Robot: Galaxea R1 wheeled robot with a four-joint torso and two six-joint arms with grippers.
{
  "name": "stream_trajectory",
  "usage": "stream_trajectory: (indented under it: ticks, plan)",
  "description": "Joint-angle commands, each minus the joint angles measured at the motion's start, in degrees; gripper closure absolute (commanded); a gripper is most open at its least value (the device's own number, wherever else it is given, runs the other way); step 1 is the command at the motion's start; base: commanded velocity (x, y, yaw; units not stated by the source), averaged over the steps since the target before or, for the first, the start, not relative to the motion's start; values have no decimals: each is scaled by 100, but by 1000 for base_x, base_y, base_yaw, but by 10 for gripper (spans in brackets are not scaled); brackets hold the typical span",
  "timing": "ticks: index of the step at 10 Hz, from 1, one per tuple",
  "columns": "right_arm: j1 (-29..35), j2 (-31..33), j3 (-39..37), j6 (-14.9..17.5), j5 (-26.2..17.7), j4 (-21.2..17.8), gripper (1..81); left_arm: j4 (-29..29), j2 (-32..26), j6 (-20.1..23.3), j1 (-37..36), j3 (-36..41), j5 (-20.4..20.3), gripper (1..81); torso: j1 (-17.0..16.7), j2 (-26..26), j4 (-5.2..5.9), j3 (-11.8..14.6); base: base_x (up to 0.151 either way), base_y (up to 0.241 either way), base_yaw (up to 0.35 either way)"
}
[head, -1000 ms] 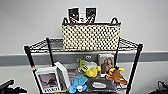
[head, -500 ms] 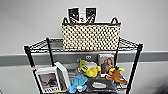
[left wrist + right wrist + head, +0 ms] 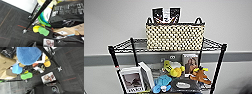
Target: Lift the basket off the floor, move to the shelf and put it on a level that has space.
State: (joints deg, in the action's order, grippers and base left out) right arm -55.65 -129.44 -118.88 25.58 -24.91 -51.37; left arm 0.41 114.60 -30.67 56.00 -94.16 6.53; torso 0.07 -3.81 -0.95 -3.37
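Where the shelf [image 3: 114,53] stands against the grey wall [image 3: 229,22], the basket [image 3: 174,37] sits upright on the top level [image 3: 210,43], between the post tips. On the tier below: a boxed photo [image 3: 132,82], a blue plush [image 3: 162,83], a yellow plush [image 3: 174,69]. Striped floor [image 3: 11,25] under the castors. End effector state, both arms: cannot tell.
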Motion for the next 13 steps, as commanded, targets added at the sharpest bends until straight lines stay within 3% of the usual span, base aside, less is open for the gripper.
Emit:
stream_trajectory:
  ticks: [1, 3, 5, 9, 13]
  plan:
    - [67, -304, -336, 316, -76, -154, 10, 336, 203, 26, -59, -76, -143, 10, 0, 0, 0, 0, 0, 0, 0]
    - [-223, -699, -590, 457, 91, -154, 10, 424, 564, 26, 275, -339, -275, 10, 0, 0, 0, 0, 0, 0, 0]
    - [-557, -1095, -828, 632, 249, -145, 10, 521, 871, 26, 617, -682, -670, 10, 0, 0, 0, 0, 0, 0, 0]
    - [-1040, -1710, -1153, 861, 609, -145, 10, 828, 1398, 26, 1040, -1043, -706, 10, -2, -2, 0, 2, 0, 0, 0]
    - [-1418, -2562, -1944, 1116, 838, -92, 10, 1066, 2005, 26, 1339, -1666, -706, 10, -7, -5, 0, 5, 0, 0, 0]
